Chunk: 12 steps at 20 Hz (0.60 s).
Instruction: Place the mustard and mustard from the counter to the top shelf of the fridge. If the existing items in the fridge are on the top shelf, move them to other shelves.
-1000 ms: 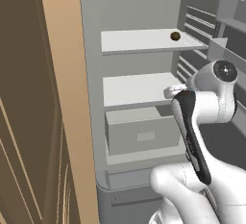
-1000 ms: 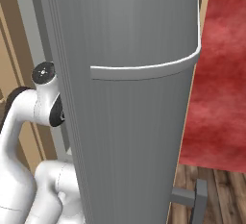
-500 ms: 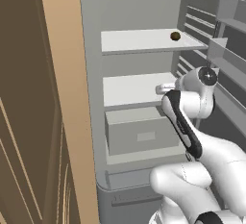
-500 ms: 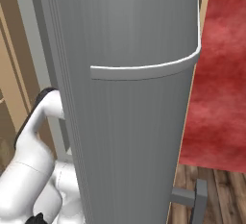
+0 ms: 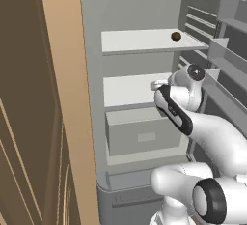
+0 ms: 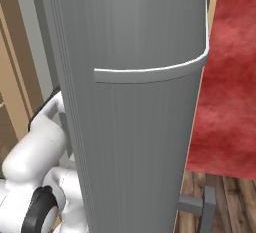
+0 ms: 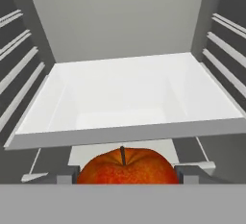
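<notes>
The apple (image 7: 126, 169) has glossy, speckled orange-red skin; the fridge (image 6: 140, 127) door looks finely ribbed matt grey metal.

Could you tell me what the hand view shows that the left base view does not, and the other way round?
The hand view alone shows an orange-red apple with a dark stem, sitting between the fingertips of the gripper, in front of a white shelf.

The left base view alone shows the small dark brown lump on the top shelf, the pale grey drawer box, the door racks and the tan panel.

Both show the fridge interior with white shelves and grey walls.
</notes>
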### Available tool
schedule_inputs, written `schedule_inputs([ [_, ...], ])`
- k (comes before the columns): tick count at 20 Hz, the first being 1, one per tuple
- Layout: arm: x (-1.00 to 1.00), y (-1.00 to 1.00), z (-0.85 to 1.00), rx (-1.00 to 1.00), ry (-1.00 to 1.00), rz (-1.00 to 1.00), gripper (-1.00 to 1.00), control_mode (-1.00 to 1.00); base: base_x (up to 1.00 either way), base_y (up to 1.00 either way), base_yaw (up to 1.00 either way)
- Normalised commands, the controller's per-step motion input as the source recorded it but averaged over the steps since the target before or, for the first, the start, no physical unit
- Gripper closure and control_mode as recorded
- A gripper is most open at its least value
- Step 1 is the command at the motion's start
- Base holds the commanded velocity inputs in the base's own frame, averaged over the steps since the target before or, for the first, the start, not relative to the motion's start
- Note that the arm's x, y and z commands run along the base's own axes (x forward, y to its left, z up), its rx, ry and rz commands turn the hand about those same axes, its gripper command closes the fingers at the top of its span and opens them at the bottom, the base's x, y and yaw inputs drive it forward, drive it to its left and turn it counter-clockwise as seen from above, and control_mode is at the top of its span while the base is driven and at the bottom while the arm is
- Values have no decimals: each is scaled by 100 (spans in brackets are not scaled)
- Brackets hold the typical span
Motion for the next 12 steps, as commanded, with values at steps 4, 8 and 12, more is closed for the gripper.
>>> schedule_inputs([
  [4, 39, 0, -75, 0, 0, 0, 100, -100, 0, 0, 0],
  [8, 42, 1, -44, 0, 0, 0, 100, -100, 0, 0, 0],
  [12, 45, 10, -13, 0, 0, 0, 100, -100, 0, 0, 0],
])
